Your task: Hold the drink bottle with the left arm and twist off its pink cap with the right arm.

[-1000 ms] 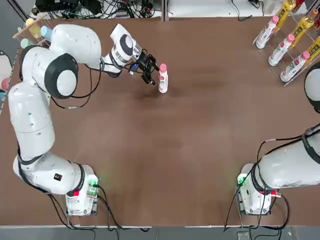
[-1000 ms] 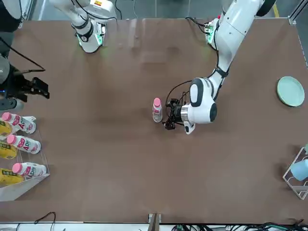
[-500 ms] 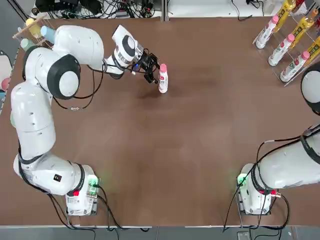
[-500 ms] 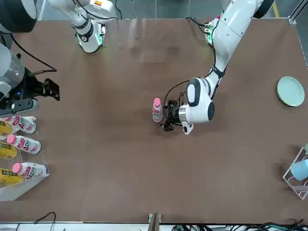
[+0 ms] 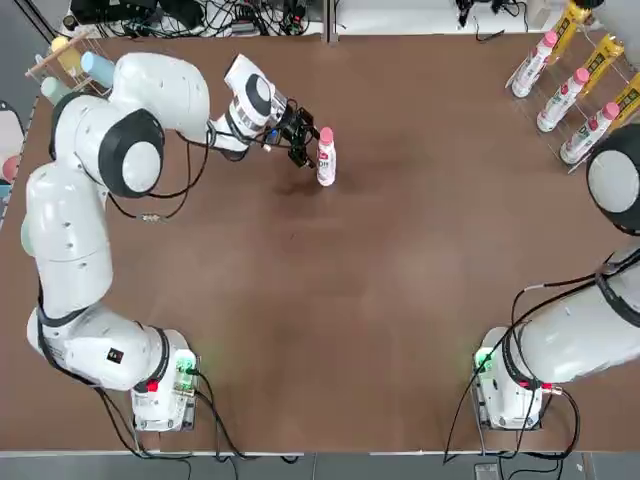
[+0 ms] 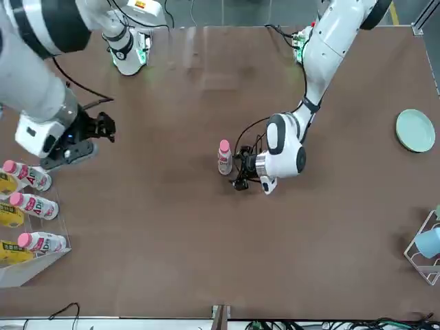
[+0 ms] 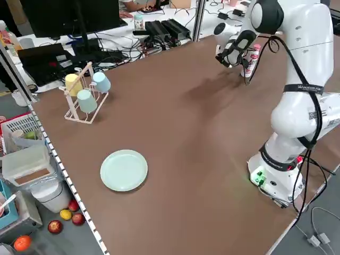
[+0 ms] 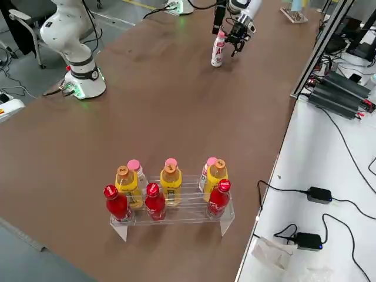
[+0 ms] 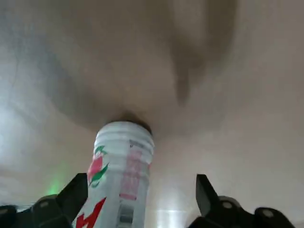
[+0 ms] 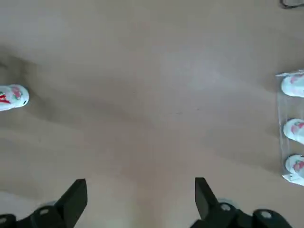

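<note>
Step in hand, by judgement: seating the left gripper [image 5: 303,147] round the small slim white plastic drink bottle with the red-and-green label [image 5: 326,163].

- Bottle position: upright on the brown tabletop [image 5: 400,250], toward the far edge and a little to the robot's left of centre, well apart from the clear rack of like bottles [image 5: 575,90] at the far right corner. Tiny round pink screw cap [image 5: 326,134] in place on the neck.
- Left gripper: tilted downward, just beside the bottle, fingers [image 9: 76,192] spread wide. In the left wrist view, bottle body [image 9: 121,175] between the two fingers but close to one of them (no visible clamping yet).
- Recommended: centre the bottle between the pads before closing; close low on the body, below the neck, leaving the cap free; close slowly, since a one-sided push may tip so slim a bottle.
- Right gripper [image 6: 103,127]: fingers apart, empty, above the tabletop toward its right edge, near the rack; hold clear until the grasp is firm.
</note>
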